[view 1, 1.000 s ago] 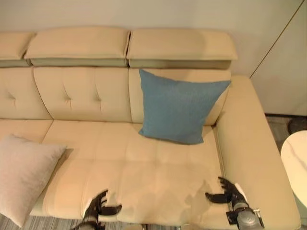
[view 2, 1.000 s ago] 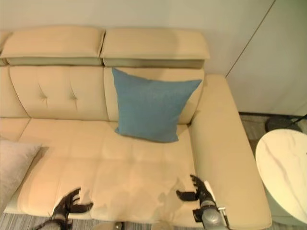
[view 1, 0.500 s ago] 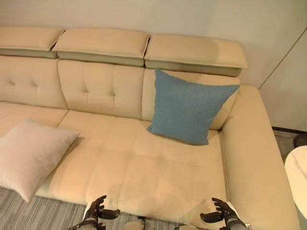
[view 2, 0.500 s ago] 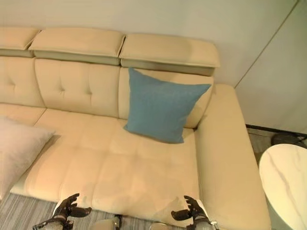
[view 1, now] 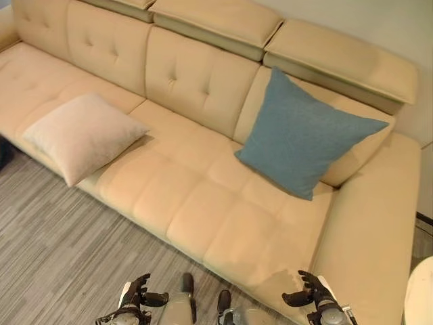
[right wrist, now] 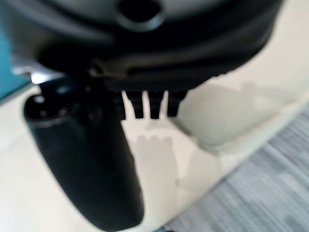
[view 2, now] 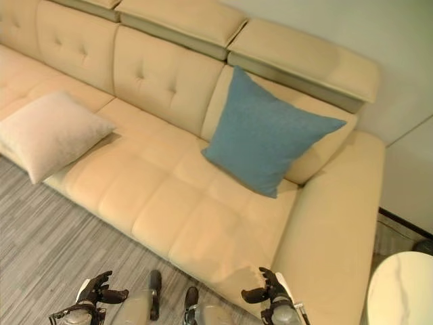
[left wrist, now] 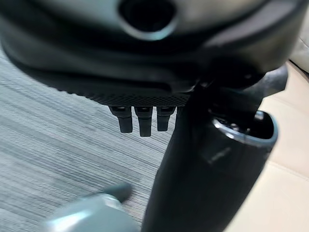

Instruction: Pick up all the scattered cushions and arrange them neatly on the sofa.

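Sofa: one, cream [view 1: 203, 203], with tufted back panels and padded headrests along the top; its seat runs from my far left to an armrest on my right
Cushions: two, both on the sofa; well apart from each other
Blue cushion: one [view 1: 303, 139]; stands tilted on one corner against the backrest near the right end, its lower tip resting on the seat
Pale cushion: one [view 1: 84, 134]; lies flat on the seat toward my left, one corner hanging past the front edge over the floor
Floor: grey striped carpet [view 1: 61, 250] in front of the sofa; no cushion lies on it
Round table: one, white top [view 2: 402, 290], at my far right beyond the armrest
My left hand: [view 1: 135, 295] low over the carpet; fingers loosely spread, thumb out, holding nothing
My right hand: [view 1: 310, 295] over the sofa's front right corner; fingers relaxed and spread, thumb apart, empty
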